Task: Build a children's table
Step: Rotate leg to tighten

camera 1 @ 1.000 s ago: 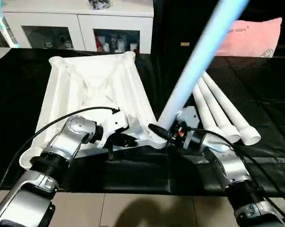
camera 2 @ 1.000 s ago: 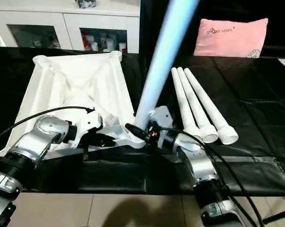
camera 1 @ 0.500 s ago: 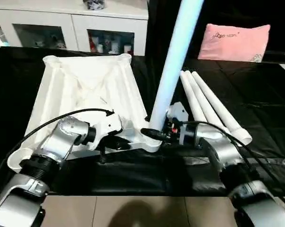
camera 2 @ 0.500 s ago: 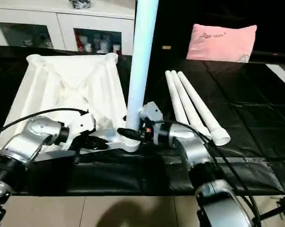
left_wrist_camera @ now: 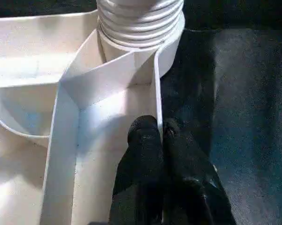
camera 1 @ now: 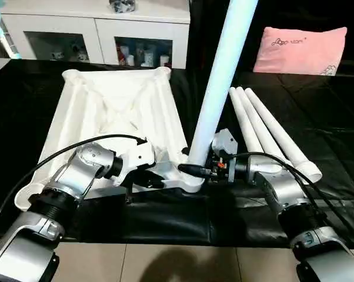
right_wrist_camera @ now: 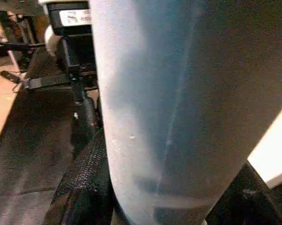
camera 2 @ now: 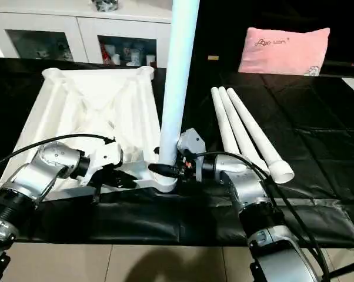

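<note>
Upright leg (camera 1: 221, 76) blocks passage between tabletop (camera 1: 115, 117) and spare legs (camera 1: 265, 126).

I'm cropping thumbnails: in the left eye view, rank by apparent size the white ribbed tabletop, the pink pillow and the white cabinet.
1. White ribbed tabletop, clearly largest.
2. White cabinet, cut off by the picture's top edge.
3. Pink pillow, smallest, though it lies farther back.

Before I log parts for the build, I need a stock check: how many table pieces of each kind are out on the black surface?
Tabletop: 1, lying underside up
Leg standing at the tabletop's near corner socket: 1
Loose legs lying side by side on the black surface: 3
Total: 5 pieces
</note>
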You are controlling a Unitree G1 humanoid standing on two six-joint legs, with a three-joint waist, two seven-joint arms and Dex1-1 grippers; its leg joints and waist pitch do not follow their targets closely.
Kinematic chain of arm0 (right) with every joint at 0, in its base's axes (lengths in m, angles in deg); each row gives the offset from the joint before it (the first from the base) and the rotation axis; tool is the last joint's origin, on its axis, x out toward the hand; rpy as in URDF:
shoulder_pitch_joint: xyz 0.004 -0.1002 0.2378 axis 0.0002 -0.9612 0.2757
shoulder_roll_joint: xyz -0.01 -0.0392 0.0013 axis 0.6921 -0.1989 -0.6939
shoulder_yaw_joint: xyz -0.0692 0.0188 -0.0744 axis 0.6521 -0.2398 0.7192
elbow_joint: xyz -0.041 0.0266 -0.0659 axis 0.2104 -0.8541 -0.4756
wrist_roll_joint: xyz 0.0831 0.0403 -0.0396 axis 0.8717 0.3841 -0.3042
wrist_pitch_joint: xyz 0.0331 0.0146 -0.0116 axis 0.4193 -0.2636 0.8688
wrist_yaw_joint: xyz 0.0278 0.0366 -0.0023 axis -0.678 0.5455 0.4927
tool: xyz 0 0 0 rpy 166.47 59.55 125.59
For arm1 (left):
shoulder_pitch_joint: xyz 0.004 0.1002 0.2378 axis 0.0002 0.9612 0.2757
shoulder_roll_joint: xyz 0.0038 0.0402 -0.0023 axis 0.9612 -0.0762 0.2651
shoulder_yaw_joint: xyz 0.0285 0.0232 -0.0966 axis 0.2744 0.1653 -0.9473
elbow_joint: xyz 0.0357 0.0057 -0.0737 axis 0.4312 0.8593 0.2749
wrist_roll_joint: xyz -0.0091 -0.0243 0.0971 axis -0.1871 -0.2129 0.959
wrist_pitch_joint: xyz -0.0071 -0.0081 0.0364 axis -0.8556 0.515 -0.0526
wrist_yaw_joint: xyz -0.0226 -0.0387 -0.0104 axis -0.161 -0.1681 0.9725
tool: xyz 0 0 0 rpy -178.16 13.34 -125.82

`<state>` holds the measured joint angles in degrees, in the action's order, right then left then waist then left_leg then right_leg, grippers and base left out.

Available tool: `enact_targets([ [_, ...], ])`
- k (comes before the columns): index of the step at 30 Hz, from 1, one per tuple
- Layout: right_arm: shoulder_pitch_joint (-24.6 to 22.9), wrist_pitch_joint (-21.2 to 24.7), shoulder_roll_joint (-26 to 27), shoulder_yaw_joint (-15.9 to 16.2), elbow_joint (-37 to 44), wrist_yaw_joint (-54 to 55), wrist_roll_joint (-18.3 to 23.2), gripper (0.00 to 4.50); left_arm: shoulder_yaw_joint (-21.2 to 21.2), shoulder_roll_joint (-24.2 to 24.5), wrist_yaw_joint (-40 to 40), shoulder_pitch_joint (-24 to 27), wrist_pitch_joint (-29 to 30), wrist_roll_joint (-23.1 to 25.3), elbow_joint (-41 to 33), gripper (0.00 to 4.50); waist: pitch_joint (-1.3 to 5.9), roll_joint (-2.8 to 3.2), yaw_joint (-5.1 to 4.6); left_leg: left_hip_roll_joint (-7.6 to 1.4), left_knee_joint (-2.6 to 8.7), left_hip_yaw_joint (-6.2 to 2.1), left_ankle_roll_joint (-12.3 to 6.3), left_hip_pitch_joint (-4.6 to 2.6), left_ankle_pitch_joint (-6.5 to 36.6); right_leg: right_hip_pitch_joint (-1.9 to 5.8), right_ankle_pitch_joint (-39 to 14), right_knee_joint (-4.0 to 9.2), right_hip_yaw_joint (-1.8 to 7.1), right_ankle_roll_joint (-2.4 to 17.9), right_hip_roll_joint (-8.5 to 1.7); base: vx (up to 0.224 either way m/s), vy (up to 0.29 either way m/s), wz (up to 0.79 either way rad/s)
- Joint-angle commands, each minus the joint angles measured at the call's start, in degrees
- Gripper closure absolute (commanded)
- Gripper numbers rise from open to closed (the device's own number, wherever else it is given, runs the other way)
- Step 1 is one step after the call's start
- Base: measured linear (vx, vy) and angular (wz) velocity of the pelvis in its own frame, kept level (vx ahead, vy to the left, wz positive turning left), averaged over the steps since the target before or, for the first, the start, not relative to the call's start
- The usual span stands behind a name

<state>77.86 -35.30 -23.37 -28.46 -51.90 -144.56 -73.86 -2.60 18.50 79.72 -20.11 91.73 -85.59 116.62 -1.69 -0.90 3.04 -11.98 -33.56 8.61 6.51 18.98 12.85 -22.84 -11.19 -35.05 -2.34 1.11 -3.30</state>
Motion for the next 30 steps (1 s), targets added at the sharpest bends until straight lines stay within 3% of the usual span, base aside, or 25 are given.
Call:
enact_targets([
  [1, -3.72, 2.02, -0.4, 5.79, -5.16, -2.34, -4.78, 2.58, 2.21, -0.38, 3.29, -1.08, -1.34, 1.01, -0.77, 4.5, 2.68, 1.36, 0.01, -0.9, 4.02, 0.76, -1.97, 0.43, 7.21, 3.44, 0.68, 3.09, 2.07, 16.3, -3.58, 0.0, 0.0, 0.0],
  [5, -3.45, 2.25, -0.26, 6.4, -4.77, -3.68, -4.83, 2.58, 3.41, -0.44, 4.75, -1.35, -2.42, 1.58, -0.5, 4.5, 2.53, 0.76, 0.18, -0.98, 4.24, 0.74, -1.8, 0.47, 8.28, 3.38, -3.24, 3.37, 2.15, 15.39, -3.69, 0.0, 0.0, 0.0],
  [13, -3.45, 1.79, 0.33, 6.32, -4.95, -4.45, -5.24, 2.58, 2.51, -0.29, 5.57, -1.56, -2.21, 1.2, -0.16, 4.5, 2.56, 0.9, 0.29, -0.98, 4.27, 0.7, -1.67, 0.47, 7.93, 3.3, -3.03, 3.34, 2.16, 15.14, -3.77, 0.0, 0.0, 0.0],
  [15, -3.46, 1.78, 0.5, 6.35, -4.94, -4.49, -5.2, 2.58, 2.38, -0.19, 5.61, -1.54, -2.2, 1.22, -0.08, 4.5, 2.59, 0.53, 0.26, -0.94, 4.26, 0.73, -1.73, 0.53, 7.69, 3.37, -2.94, 3.36, 2.15, 15.03, -3.73, 0.0, 0.0, 0.0],
  [18, -3.44, 1.77, 0.69, 6.39, -5.0, -4.54, -5.22, 2.58, 2.31, -0.05, 5.43, -1.55, -2.24, 1.41, 0.12, 4.5, 2.53, 0.77, 0.3, -0.99, 4.3, 0.72, -1.72, 0.49, 7.84, 3.26, -3.32, 3.37, 2.16, 15.03, -3.77, 0.0, 0.0, 0.0],
  [21, -3.52, 1.74, 0.79, 6.51, -5.03, -4.66, -5.29, 2.58, 2.15, -0.05, 5.04, -1.51, -1.99, 1.42, 0.26, 4.5, 2.51, 0.28, 0.28, -0.98, 4.32, 0.77, -1.96, 0.53, 7.63, 3.26, -3.99, 3.44, 2.2, 14.75, -3.78, 0.0, 0.0, 0.0],
  [27, -3.71, 1.54, 0.87, 6.7, -5.07, -4.08, -5.74, 2.58, 1.37, -0.05, 3.76, -1.04, -0.73, 1.58, 0.4, 4.5, 2.46, 0.5, 0.28, -0.99, 4.36, 0.76, -1.88, 0.48, 7.82, 3.15, -4.49, 3.5, 2.22, 14.62, -3.84, 0.0, 0.0, 0.0],
  [30, -3.82, 2.16, 1.58, 5.54, -5.59, 0.73, -6.39, 2.58, -1.55, -0.56, 0.23, 0.11, 3.99, -0.2, -1.46, 4.5, 2.29, 0.64, 0.22, -1.02, 4.56, 0.72, -1.19, 0.44, 8.81, 3.04, -5.89, 3.62, 2.25, 14.45, -3.88, 0.0, 0.0, 0.0],
])
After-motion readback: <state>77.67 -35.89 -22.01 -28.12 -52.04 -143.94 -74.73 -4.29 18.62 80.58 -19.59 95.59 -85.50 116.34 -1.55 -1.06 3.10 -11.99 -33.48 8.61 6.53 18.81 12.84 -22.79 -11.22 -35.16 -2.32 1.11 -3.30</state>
